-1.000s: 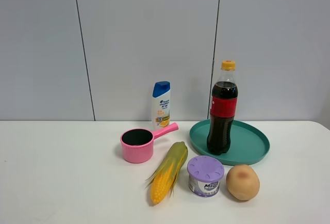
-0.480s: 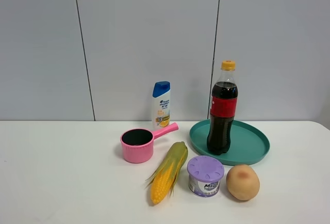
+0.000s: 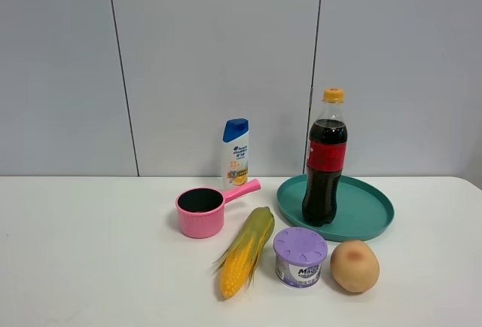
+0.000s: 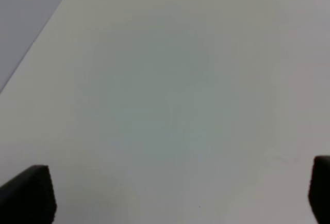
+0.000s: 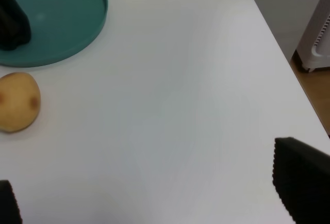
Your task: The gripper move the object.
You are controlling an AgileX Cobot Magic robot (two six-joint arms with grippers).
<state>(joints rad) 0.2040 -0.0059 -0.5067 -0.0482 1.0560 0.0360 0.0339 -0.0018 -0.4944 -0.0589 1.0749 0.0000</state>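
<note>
The cola bottle [image 3: 324, 169], tall with dark liquid, red label and yellow-orange cap, stands upright on the left part of a teal tray [image 3: 371, 216]. Its dark base also shows in the right wrist view [image 5: 11, 22], on the tray [image 5: 67, 17]. Neither gripper shows in the exterior high view. My left gripper [image 4: 174, 193] is open and empty over bare white table, with only its fingertips [image 4: 28, 195] showing. My right gripper [image 5: 154, 193] is open and empty over the table, well away from the tray and bottle.
A potato [image 3: 354, 265] lies in front of the tray and also shows in the right wrist view [image 5: 18, 101]. A purple-lidded can [image 3: 300, 256], a corn cob [image 3: 245, 252], a pink saucepan [image 3: 200, 212] and a white shampoo bottle [image 3: 236, 152] stand left of the tray. The table edge [image 5: 281, 53] runs near my right gripper.
</note>
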